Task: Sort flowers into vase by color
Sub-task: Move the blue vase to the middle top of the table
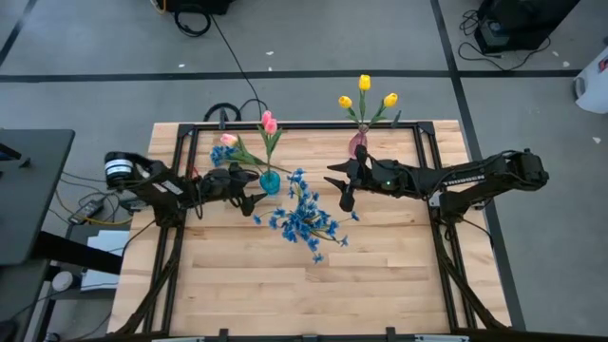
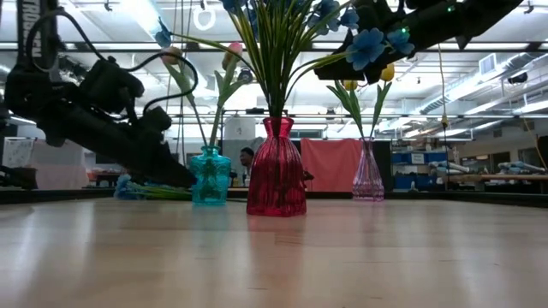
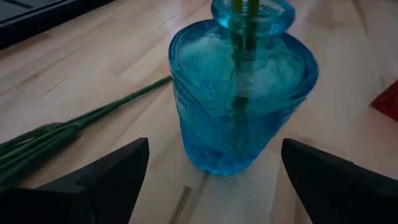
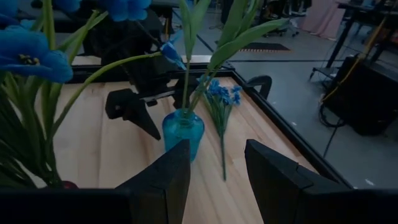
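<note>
A turquoise vase (image 1: pixel 270 180) (image 3: pixel 242 93) stands near the table's far edge with pink tulips (image 1: pixel 269 122) in it. My left gripper (image 1: pixel 255 190) (image 3: pixel 214 149) sits low beside it, open, one finger on each side and clear of the glass. A red vase (image 2: pixel 276 167) at mid-table holds blue sprays (image 1: pixel 304 220). A pale pink vase (image 1: pixel 358 144) (image 2: pixel 368 175) holds yellow tulips (image 1: pixel 365 90). One loose blue spray (image 4: pixel 222 99) lies flat on the table beside the turquoise vase, its stem (image 3: pixel 93 115) on the wood. My right gripper (image 1: pixel 340 185) (image 4: pixel 217 155) hovers open, high up beside the blue sprays.
A black metal frame (image 1: pixel 285 125) runs along the table's far and side edges. Bare wood (image 1: pixel 285 294) stretches from the red vase to the near edge. Cables (image 1: pixel 228 112) lie just past the far edge. The three vases stand apart from one another.
</note>
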{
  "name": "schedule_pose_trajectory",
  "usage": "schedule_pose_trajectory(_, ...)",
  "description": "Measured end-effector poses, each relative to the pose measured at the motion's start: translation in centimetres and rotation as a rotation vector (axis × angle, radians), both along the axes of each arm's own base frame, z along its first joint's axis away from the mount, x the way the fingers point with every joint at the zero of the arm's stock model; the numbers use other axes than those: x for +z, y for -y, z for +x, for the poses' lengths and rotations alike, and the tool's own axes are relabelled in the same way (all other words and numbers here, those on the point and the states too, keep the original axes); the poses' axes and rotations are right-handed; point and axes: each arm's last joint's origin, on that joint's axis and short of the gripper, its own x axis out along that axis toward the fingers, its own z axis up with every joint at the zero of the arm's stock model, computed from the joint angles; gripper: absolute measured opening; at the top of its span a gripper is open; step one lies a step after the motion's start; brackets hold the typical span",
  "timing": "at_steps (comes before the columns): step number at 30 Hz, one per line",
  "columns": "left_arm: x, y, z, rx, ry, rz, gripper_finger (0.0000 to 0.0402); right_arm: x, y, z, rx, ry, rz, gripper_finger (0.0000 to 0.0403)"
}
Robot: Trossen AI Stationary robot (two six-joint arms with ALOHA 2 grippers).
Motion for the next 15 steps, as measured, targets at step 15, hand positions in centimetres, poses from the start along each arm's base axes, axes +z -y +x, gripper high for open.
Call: schedule_pose_trajectory(15, -0.9, -1.1, 3.5, -0.039, 0.028, -0.01, 0.0374, 0.0, -0.1, 0.0, -0.018, -0.008, -0.013, 0.0165)
